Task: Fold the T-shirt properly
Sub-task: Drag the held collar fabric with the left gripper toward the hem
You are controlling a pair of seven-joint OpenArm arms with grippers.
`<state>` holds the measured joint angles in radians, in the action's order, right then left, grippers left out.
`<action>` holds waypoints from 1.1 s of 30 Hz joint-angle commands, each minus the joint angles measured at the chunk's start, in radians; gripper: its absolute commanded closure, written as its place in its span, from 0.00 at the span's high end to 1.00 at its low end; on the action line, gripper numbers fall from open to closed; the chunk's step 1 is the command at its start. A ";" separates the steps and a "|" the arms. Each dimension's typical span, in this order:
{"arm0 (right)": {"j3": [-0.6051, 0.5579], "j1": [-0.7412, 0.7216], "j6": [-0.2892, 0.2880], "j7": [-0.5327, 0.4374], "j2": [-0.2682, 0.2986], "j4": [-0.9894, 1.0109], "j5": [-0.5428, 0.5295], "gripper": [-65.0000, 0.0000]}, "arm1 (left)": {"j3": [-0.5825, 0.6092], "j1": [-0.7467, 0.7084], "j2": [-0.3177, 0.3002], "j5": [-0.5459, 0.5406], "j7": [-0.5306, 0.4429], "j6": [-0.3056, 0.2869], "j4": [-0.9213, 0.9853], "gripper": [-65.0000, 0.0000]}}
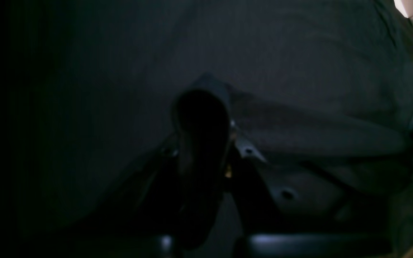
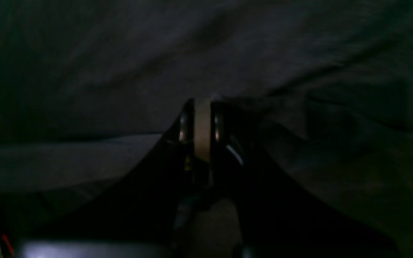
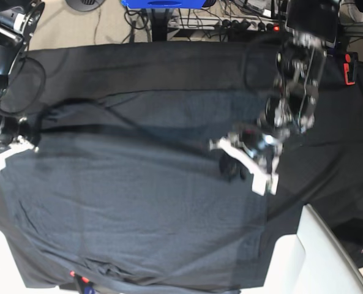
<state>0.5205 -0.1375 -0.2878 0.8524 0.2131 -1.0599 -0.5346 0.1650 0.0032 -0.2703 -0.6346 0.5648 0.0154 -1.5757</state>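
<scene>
T-shirt (image 3: 138, 208), thin, soft and limp, lies spread on the table beneath both grippers; it should drape when lifted. Left gripper (image 3: 230, 166) and right gripper (image 3: 13, 147) are closed, each apparently pinching its fabric.

plain charcoal-grey T-shirt (image 3: 144, 208), black table cloth (image 3: 169, 61), blue bin (image 3: 163, 3)

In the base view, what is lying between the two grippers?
Only the T-shirt, spread flat over the black table covering. The base view shows nothing else resting on it between the left gripper and the right gripper.
</scene>
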 commanded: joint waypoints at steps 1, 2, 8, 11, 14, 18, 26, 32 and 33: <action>0.005 -0.020 -0.006 -0.020 0.018 -0.016 -0.012 0.00 | 0.006 0.034 -0.004 -0.004 -0.025 -0.005 -0.004 0.00; 0.005 -0.020 -0.006 -0.020 0.018 -0.016 -0.012 0.00 | 0.031 0.057 -0.002 -0.004 -0.025 -0.005 0.011 0.00; 0.008 -0.020 -0.004 -0.023 0.015 -0.016 -0.012 0.00 | 0.144 0.157 0.019 -0.004 -0.029 -0.005 0.122 0.00; 0.008 -0.020 -0.004 -0.049 0.015 -0.016 -0.012 0.00 | 0.137 0.186 0.042 -0.001 -0.029 -0.005 0.163 0.00; 0.005 -0.018 -0.004 -0.061 0.013 -0.016 -0.012 0.00 | 0.133 0.209 0.061 0.052 -0.030 -0.005 0.173 0.00; 0.007 -0.018 -0.004 -0.061 0.012 -0.015 -0.012 0.00 | 0.137 0.248 0.098 0.169 -0.030 -0.005 0.179 0.00; 0.008 -0.017 -0.004 -0.063 0.012 -0.015 -0.012 0.00 | 0.143 0.320 0.171 0.289 -0.029 -0.009 0.238 0.00; 0.007 -0.017 -0.004 -0.065 0.010 -0.015 -0.012 0.00 | 0.138 0.384 0.188 0.319 -0.030 -0.009 0.278 0.00; 0.007 -0.017 -0.004 -0.065 0.010 -0.015 -0.012 0.00 | 0.140 0.395 0.188 0.318 -0.030 -0.009 0.278 0.00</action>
<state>0.5243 -0.1371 -0.2867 0.8040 0.2089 -1.0599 -0.5339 0.3092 0.3687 -0.0860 -0.3206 0.5621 0.0105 -1.2800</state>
